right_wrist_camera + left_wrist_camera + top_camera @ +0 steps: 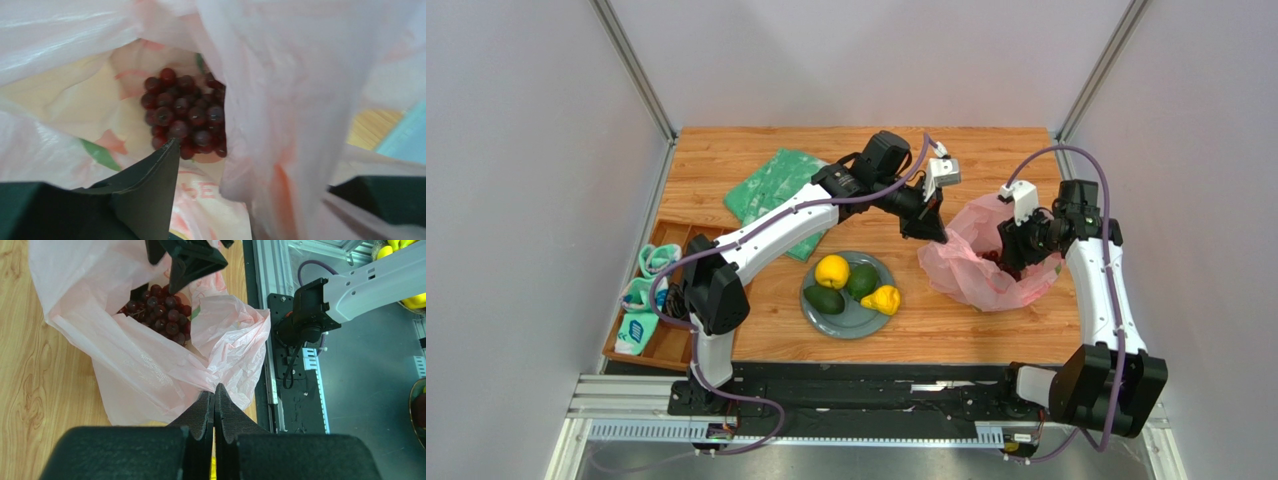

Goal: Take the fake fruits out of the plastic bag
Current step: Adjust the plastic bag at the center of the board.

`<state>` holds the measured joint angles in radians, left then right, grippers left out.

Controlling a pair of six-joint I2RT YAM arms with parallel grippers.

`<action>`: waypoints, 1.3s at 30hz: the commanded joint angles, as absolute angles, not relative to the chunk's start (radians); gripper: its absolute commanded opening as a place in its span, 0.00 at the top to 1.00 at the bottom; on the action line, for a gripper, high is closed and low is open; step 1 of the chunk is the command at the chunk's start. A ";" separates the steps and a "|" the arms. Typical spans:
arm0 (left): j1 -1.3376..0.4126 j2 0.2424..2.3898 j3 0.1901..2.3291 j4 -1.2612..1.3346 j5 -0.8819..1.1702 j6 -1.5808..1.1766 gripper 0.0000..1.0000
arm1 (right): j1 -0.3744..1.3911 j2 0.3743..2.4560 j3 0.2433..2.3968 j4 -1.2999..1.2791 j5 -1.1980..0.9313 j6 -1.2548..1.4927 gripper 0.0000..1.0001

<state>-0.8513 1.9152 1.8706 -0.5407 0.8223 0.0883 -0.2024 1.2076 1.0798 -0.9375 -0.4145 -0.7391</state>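
Observation:
The pink plastic bag (981, 270) lies right of centre. My left gripper (931, 232) is shut on the bag's rim (200, 375) and holds the mouth up. The dark red grape bunch (185, 112) lies inside the bag; it also shows in the left wrist view (162, 312). My right gripper (1011, 255) is open at the bag's mouth, just above the grapes. One finger (150, 185) is inside the bag and the other is behind the bag wall. On the grey plate (856, 318) lie the citrus (832, 271), two avocados (824, 299) (862, 280) and the yellow lumpy fruit (884, 299).
A flat green patterned bag (776, 190) lies at the back left, under the left arm. A wooden tray (671, 345) with several small teal packets stands at the table's left edge. The plate sits between the two arms, close to the bag.

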 commanded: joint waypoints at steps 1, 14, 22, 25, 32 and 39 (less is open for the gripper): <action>-0.854 1.891 1.879 -0.503 0.845 0.075 1.00 | -0.193 1.291 1.115 -1.068 -0.561 -0.827 0.51; -0.854 1.875 1.862 -0.525 0.827 0.106 1.00 | -0.136 1.460 1.112 -0.643 -0.069 -0.730 0.46; -0.853 1.868 1.847 -0.505 0.844 0.095 1.00 | -0.192 1.379 1.098 -0.667 -0.135 -0.740 0.43; -0.853 1.876 1.859 -0.503 0.850 0.091 1.00 | -0.183 1.332 1.127 -0.761 -0.280 -0.736 0.47; -0.853 1.885 1.864 -0.488 0.856 0.069 1.00 | -0.130 1.319 1.083 -0.943 -0.488 -0.830 0.59; -0.853 1.878 1.850 -0.494 0.851 0.078 1.00 | -0.112 1.460 1.095 -0.822 -0.466 -0.776 0.63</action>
